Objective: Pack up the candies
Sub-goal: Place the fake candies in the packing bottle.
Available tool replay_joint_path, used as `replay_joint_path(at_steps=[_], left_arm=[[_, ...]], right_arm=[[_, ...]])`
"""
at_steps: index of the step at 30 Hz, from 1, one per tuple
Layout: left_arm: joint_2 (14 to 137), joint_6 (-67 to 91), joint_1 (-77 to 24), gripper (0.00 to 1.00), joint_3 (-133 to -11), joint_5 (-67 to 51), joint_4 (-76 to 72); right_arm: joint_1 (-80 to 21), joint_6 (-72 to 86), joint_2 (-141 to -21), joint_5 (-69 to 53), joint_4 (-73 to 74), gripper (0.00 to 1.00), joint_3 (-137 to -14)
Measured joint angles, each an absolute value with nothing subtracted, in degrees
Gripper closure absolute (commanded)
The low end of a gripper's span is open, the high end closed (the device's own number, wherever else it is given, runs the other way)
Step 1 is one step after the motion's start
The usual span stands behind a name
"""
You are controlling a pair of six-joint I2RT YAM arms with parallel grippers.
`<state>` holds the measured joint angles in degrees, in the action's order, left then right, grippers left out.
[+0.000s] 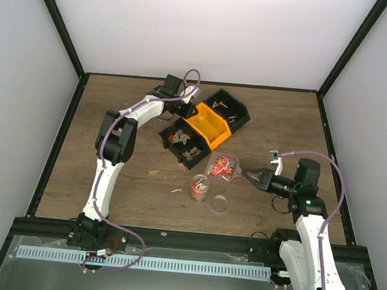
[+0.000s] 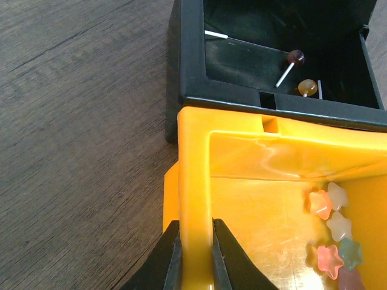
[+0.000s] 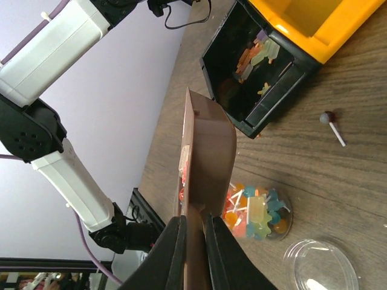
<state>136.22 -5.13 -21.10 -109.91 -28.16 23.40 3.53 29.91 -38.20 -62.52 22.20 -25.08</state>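
The candies are in several places. Some fill the small clear cup (image 1: 200, 187), which also shows in the right wrist view (image 3: 257, 211). More lie in a clear tray (image 1: 222, 166). My right gripper (image 1: 248, 177) is shut on that tray's handle and holds it tilted beside the cup. My left gripper (image 1: 187, 106) is shut on the wall of the orange bin (image 2: 195, 181), jaws on either side of it. Star candies (image 2: 332, 232) lie inside that bin.
A black bin (image 2: 284, 90) with lollipops (image 2: 295, 57) stands behind the orange bin (image 1: 209, 126). Another black bin (image 1: 185, 143) holds candies (image 3: 254, 57). A clear round lid (image 1: 219, 203) lies by the cup. One loose lollipop lies on the table (image 1: 109, 178).
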Motion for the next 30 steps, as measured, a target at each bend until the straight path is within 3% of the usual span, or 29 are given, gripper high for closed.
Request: replay_joint_path(at_steps=[30], left_arm=[[136.22,-5.13,-21.1,0.96,-109.91,-28.16,23.4]], right_arm=[[-4.05,22.81,-37.74,-51.13,33.74,0.99,-32.08]])
